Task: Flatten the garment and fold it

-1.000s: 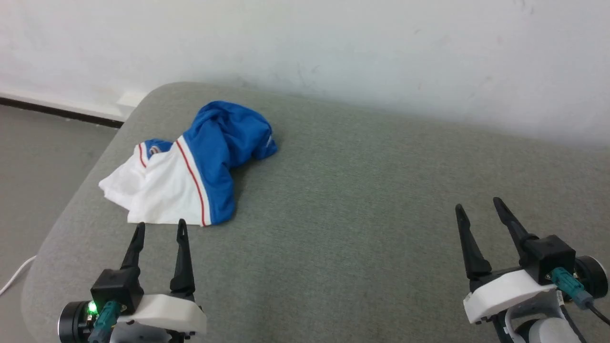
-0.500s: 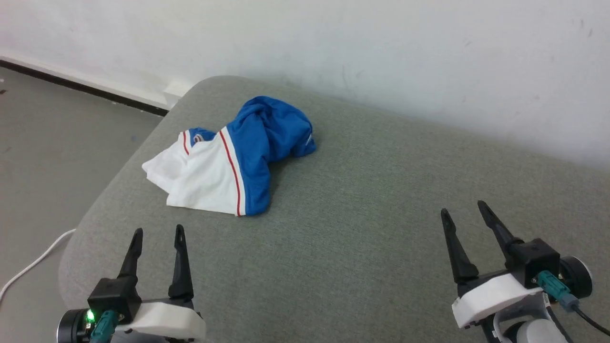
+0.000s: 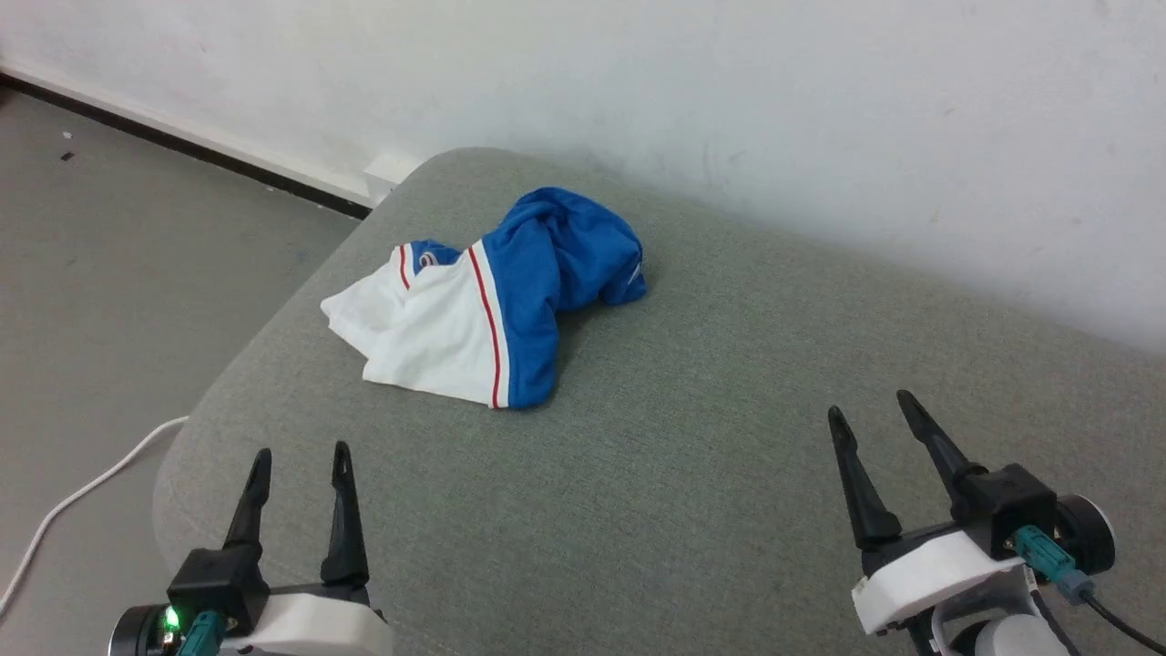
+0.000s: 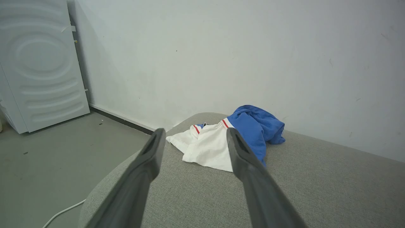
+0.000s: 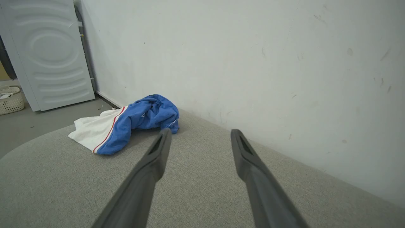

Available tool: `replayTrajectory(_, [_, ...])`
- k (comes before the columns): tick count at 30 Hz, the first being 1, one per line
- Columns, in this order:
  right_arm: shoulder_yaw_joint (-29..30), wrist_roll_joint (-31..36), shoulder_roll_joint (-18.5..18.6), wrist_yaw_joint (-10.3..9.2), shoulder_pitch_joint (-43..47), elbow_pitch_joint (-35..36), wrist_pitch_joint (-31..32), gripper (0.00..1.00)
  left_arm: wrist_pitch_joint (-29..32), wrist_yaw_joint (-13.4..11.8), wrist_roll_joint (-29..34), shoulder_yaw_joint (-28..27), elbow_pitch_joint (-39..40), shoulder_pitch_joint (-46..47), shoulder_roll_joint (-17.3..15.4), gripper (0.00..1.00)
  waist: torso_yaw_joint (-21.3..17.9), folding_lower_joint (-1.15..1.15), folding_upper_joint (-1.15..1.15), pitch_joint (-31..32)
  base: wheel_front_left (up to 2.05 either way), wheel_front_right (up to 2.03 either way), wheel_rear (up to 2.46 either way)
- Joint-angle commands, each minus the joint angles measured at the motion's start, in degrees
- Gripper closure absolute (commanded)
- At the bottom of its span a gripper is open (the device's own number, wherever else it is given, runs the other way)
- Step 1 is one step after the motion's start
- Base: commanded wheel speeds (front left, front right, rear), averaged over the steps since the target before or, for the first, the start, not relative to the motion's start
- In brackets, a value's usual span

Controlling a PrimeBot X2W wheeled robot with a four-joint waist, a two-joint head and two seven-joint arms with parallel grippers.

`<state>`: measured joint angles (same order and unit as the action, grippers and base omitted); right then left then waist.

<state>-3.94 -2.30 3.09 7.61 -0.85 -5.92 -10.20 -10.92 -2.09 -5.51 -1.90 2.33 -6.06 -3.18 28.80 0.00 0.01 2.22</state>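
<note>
The garment point(image 3: 510, 301) lies crumpled in a heap near the far left corner of the grey cushioned surface point(image 3: 692, 474), its blue body bunched toward the wall and its white, red-striped sleeves spread toward the left edge. It also appears as the garment point(image 4: 231, 139) and the garment point(image 5: 126, 123) in the wrist views. My left gripper point(image 3: 302, 454) hovers open near the front left edge, well short of the cloth. Far to the right, my right gripper point(image 3: 870, 405) is open too. Neither touches the fabric.
A white wall point(image 3: 729, 91) runs close behind the surface. Grey floor point(image 3: 109, 237) lies to the left, with a white cable point(image 3: 82, 497) on it. A white appliance point(image 4: 38, 63) stands by the wall, and a woven basket point(image 5: 11, 101) sits beside it.
The head camera has swung left, so the garment and surface sit further right in the picture. Both grippers stay open, with nothing taken hold of.
</note>
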Motion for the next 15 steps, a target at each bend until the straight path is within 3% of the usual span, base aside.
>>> replayTrajectory(1, [0.0, -0.3, -0.2, -0.09, -0.3, -0.2, -0.5, 0.00, -0.5, -0.1, -0.1, -0.2, -0.2, -1.1, 0.2, 0.00, 0.4, 0.00, -0.01, 0.0, 0.00, 0.00, 0.00])
replayTrajectory(15, [0.0, 0.3, -0.2, -0.10, -0.7, -0.4, -1.7, 0.00, -2.2, -0.5, -1.4, -0.2, -0.3, -1.6, 0.3, 0.00, 3.4, 0.00, -0.01, -0.4, 0.00, 0.00, 0.00])
